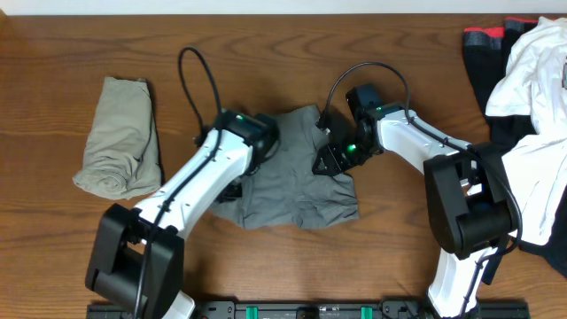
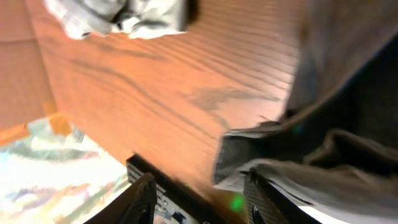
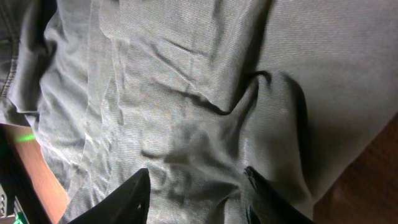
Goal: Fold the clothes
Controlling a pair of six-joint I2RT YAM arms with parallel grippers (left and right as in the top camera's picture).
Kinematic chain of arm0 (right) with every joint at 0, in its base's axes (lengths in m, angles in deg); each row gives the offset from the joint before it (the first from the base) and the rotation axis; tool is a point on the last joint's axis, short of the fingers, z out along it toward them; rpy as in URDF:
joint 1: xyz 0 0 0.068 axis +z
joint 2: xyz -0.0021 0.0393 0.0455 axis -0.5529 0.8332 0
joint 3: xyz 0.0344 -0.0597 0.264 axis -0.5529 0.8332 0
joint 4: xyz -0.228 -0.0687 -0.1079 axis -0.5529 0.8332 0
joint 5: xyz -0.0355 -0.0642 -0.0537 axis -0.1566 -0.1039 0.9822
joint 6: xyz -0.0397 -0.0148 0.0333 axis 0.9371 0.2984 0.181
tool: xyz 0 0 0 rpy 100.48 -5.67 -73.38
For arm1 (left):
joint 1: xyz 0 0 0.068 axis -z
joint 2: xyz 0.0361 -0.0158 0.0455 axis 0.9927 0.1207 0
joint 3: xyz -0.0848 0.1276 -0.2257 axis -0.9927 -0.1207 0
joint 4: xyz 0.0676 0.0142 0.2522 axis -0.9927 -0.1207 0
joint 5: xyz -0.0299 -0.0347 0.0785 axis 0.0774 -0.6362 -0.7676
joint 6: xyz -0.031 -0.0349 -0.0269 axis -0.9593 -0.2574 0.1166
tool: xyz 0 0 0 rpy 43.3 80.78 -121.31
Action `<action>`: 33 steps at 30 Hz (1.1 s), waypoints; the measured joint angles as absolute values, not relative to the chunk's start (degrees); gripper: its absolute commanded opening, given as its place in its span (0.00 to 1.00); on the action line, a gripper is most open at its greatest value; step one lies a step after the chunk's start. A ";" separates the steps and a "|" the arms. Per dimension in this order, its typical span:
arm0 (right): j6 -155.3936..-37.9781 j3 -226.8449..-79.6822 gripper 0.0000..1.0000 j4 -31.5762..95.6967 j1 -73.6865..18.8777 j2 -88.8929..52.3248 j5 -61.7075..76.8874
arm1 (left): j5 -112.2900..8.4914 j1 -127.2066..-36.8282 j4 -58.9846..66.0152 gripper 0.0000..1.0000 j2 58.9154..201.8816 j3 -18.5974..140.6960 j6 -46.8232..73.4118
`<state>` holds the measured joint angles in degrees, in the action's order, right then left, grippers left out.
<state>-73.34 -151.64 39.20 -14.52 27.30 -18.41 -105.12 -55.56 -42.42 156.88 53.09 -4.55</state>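
Observation:
The grey shorts lie crumpled at the table's centre. The khaki shorts sit folded in a bundle at the left, and show at the top edge of the left wrist view as the khaki bundle. My left gripper hangs over the grey pair's lower left edge. In its wrist view the left gripper is open with the grey cloth's edge and a black rail between the fingers, and the rest of the cloth lies just to the right. My right gripper is at the upper right part of the grey shorts. Its jaws stand open over a wrinkled ridge of cloth.
A heap of other garments fills the right side: white cloth over dark pieces, one with a red band. The arm bases stand at the table's front edge. Bare wood shows around the khaki bundle.

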 measured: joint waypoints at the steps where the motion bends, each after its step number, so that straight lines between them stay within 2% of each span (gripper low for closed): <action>1: -73.34 -151.66 0.47 39.42 -14.52 27.30 -18.39 | -105.27 -56.19 -42.24 0.46 156.55 53.09 -4.60; 5: -73.34 -151.70 0.47 39.63 -14.52 27.30 -18.23 | -105.32 -57.75 -39.09 0.39 152.46 53.07 -3.13; 8: -73.34 -151.72 0.47 39.74 -14.52 27.30 -18.17 | -105.08 -57.68 -36.58 0.22 148.07 53.07 -1.56; 10: -73.34 -151.72 0.47 39.76 -14.52 27.30 -18.12 | -104.66 -57.68 -34.02 0.06 145.43 53.07 -0.95; 13: -73.34 -151.74 0.47 39.76 -14.52 27.30 -18.06 | -100.86 -57.75 -26.02 0.06 142.76 53.09 2.84; 17: -73.36 -151.77 0.47 39.74 -14.52 27.30 -18.02 | -88.62 -57.72 -15.82 0.06 142.74 52.26 12.15; 23: -73.36 -151.77 0.46 39.94 -14.52 27.30 -17.99 | -84.16 -58.05 -12.74 0.06 150.39 44.72 18.59; 25: -73.36 -151.77 0.43 39.92 -14.52 27.30 -17.95 | -84.77 -58.82 -12.28 0.06 153.82 42.10 18.66; 26: -73.32 -151.77 0.44 39.90 -14.52 27.30 -17.91 | -85.19 -59.23 -12.08 0.06 155.54 40.90 18.44; 29: -73.52 -151.98 0.59 40.27 -14.52 27.23 -17.93 | -85.54 -61.61 -10.44 0.06 158.56 39.48 18.18; 33: -71.68 -153.51 0.64 43.63 -14.21 26.38 -15.41 | -85.03 -62.64 -6.48 0.06 159.39 39.48 18.05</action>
